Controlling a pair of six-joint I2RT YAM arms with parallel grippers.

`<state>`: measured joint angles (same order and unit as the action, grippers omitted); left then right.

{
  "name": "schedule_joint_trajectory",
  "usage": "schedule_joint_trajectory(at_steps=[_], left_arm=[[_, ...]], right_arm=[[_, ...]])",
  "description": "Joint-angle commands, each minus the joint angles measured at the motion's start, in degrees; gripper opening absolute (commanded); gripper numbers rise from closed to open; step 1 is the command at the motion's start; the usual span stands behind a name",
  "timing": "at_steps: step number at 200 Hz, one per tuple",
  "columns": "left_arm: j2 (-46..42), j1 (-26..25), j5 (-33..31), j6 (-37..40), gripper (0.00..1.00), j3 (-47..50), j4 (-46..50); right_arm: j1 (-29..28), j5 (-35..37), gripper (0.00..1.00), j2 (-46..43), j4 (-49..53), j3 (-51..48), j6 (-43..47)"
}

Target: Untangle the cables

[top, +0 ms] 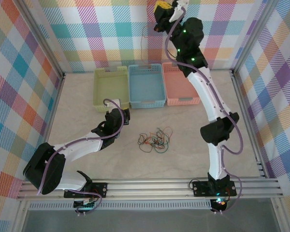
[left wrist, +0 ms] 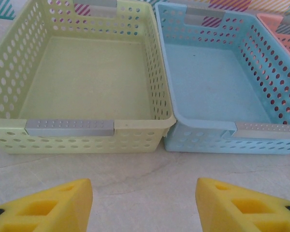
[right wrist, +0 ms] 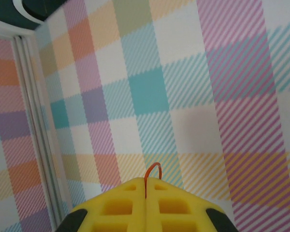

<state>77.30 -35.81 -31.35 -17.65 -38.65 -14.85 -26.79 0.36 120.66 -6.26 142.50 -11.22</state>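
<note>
The right tool (right wrist: 146,186), clamped on a red-orange wire (right wrist: 154,164) and held high, seems to be freeing it from the tangle (top: 154,140); next it needs lowering into a basket (top: 182,100), while the left tool (left wrist: 144,193) hangs with fingers apart.

You are looking at three perforated baskets sitting side by side at the far end of the pale table (top: 183,157). A green basket (top: 111,89) is standing on the left, a blue basket (top: 146,87) is touching it, and a pink basket (top: 176,89) is standing on the right. Plaid walls (top: 96,34) are enclosing the table, and a metal rail (top: 150,186) is running along its near edge.
</note>
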Motion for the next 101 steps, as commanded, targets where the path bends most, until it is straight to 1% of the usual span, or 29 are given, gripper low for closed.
schedule_joint_trajectory(at_steps=[1,22,54,68,77,84,101], left_arm=[[0.8,0.6,1.0,-0.9,0.59,-0.7,1.1],[0.9,0.6,1.3,-1.0,0.59,-0.8,0.9],[1.0,0.6,1.5,-0.8,0.59,-1.0,0.9],[1.2,0.6,1.7,-0.8,0.59,-1.1,0.9],[1.3,0.6,2.1,-0.8,0.59,-1.2,0.9],[1.4,0.6,2.4,-0.6,0.59,-1.2,0.7],[1.7,0.6,2.7,-0.2,0.59,-1.5,1.1]], right_arm=[[0.4,0.0,0.00,2.8,1.5,-2.8,-1.5],[0.9,1.1,0.00,2.9,-4.6,-14.4,-0.8],[1.7,4.4,0.00,2.1,-10.2,-31.3,-1.0],[1.9,5.9,0.00,1.9,-10.6,-36.4,-1.6],[2.0,5.7,0.10,1.8,-10.1,-38.7,-1.8],[2.0,4.9,0.19,1.6,-9.2,-39.6,-1.9],[2.1,2.5,0.34,0.6,-6.0,-40.1,-1.1]])
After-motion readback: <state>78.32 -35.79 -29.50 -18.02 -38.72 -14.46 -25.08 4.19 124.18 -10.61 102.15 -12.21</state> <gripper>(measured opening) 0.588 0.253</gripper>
